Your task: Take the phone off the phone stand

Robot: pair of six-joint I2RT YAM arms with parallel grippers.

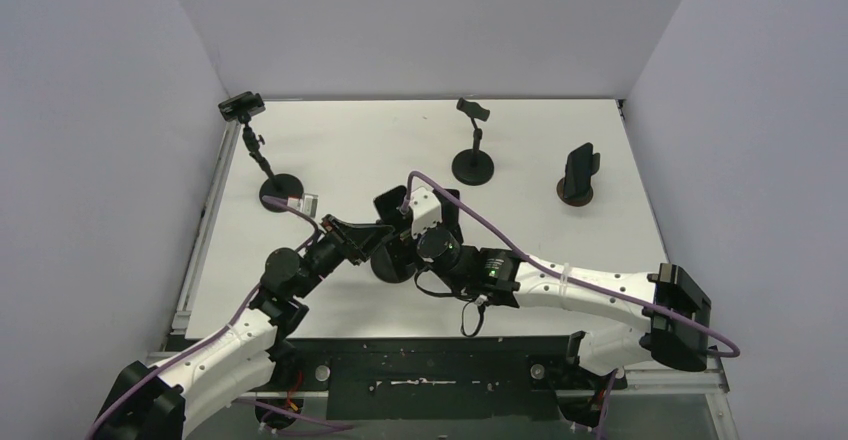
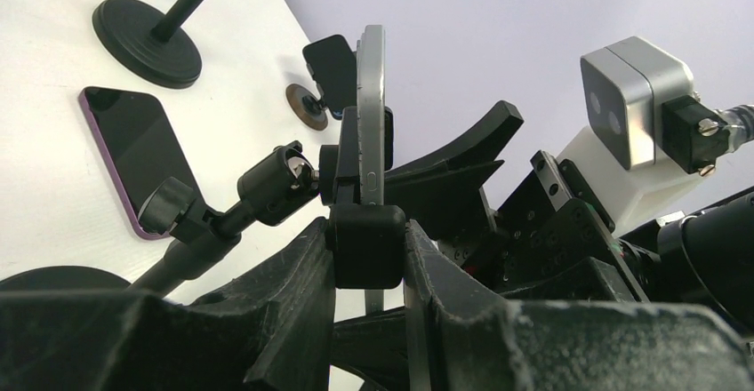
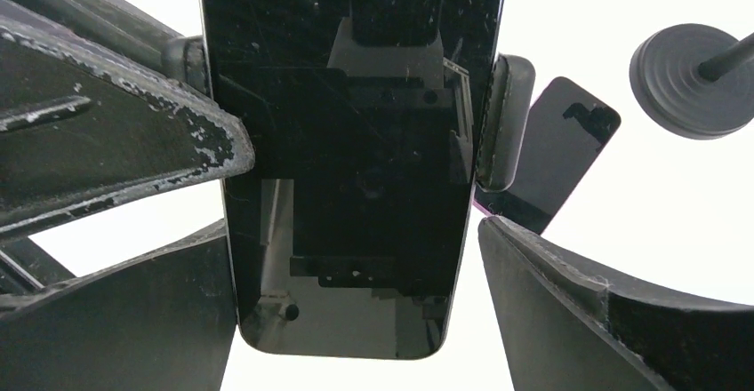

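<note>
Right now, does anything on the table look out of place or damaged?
A purple-edged phone lies flat on the table beside a black stand base, not in any holder. Nothing looks spilled or broken.

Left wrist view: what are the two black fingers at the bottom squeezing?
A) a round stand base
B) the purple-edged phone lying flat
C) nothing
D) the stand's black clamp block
D: the left gripper presses both sides of the clamp block, with the upright phone set in it.
</note>
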